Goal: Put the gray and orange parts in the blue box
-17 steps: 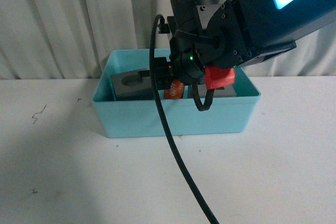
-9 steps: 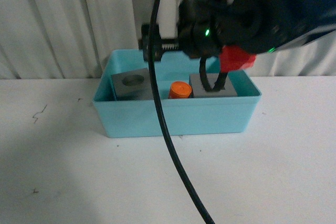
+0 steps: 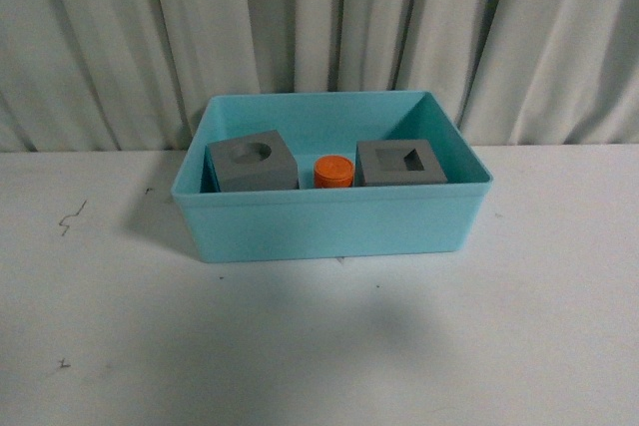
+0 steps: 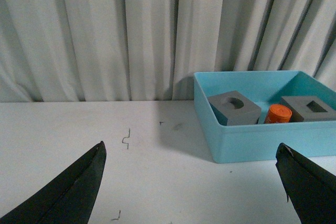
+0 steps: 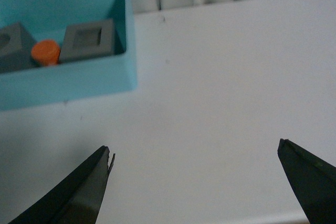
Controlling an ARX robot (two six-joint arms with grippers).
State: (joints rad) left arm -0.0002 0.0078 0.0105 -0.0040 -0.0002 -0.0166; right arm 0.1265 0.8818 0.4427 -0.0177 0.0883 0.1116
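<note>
The blue box (image 3: 329,226) stands on the white table near the curtain. Inside it sit a gray cube with a round recess (image 3: 253,164), an orange cylinder (image 3: 333,171) upright in the middle, and a gray cube with a rectangular recess (image 3: 400,163). The same box (image 4: 252,140) and parts show in the left wrist view, and the box (image 5: 68,85) again in the right wrist view. My left gripper (image 4: 191,153) is open over bare table, away from the box. My right gripper (image 5: 195,153) is open too, also over bare table. Neither arm shows in the front view.
A pale pleated curtain (image 3: 319,27) hangs close behind the box. Small dark marks (image 3: 72,216) dot the white tabletop (image 3: 319,346) to the left of the box. The table's front edge (image 5: 210,219) shows in the right wrist view.
The right arm, which hung over the box with the orange cylinder, let it go and pulled back out of the front view. The cylinder now stands between the two gray cubes.
</note>
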